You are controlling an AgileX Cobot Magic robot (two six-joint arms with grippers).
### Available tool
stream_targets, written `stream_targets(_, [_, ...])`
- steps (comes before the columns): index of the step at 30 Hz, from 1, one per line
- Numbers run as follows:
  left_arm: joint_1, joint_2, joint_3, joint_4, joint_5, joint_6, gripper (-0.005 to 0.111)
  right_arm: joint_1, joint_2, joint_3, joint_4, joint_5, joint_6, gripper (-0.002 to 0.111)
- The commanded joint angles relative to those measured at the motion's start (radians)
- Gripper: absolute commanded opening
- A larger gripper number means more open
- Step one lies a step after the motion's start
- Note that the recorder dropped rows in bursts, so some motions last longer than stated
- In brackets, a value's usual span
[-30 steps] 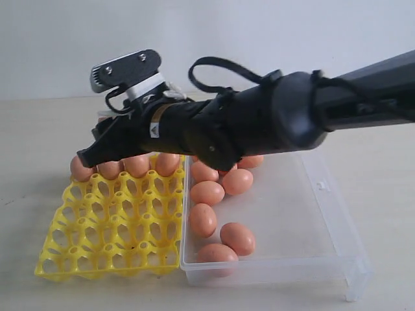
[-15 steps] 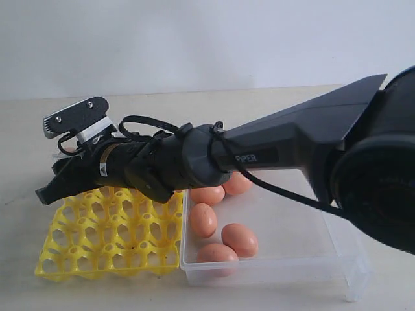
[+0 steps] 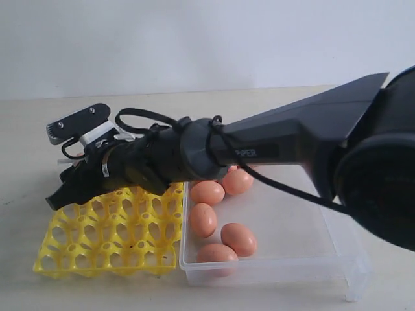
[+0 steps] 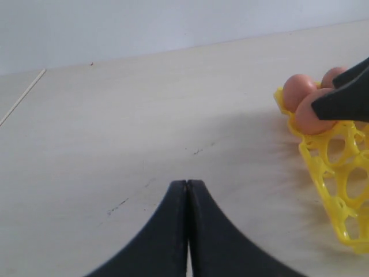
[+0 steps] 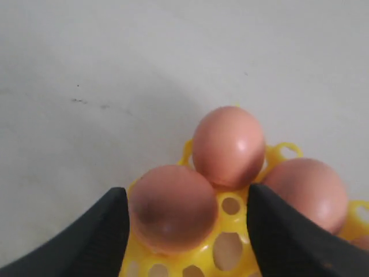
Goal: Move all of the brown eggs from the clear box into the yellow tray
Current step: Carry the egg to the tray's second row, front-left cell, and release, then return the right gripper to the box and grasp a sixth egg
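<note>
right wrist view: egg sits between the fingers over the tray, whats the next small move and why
Probably lift the right gripper straight up, clear of the cups. The brown egg between its fingers looks seated in an edge cup of the yellow tray, with a gap at one finger, so it seems released. More eggs lie in the clear box.

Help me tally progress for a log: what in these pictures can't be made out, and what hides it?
- Exterior view: the right arm covers the far rows of the yellow tray, so its egg count is hidden.
- Exterior view: the same arm hides the far end of the clear box. Five brown eggs show; more may lie behind.
- Right wrist view: frame edges cut off most of the tray; three eggs show.
</note>
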Motion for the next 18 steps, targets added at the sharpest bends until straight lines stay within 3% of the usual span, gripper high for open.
stream_targets(1, [-0.006,-0.006,-0.004,-0.002,-0.009,-0.005,0.000,-0.010,-0.123,-0.007,-0.013,0.131,-0.090,0.059])
stream_targets(9, [-0.006,-0.006,-0.004,-0.002,-0.009,-0.005,0.000,-0.025,-0.344,0.027,-0.087,0.368,-0.101,0.058])
stream_targets(18, [-0.006,-0.006,-0.004,-0.002,-0.009,-0.005,0.000,-0.079,-0.555,0.329,-0.135,0.668,0.061,0.058])
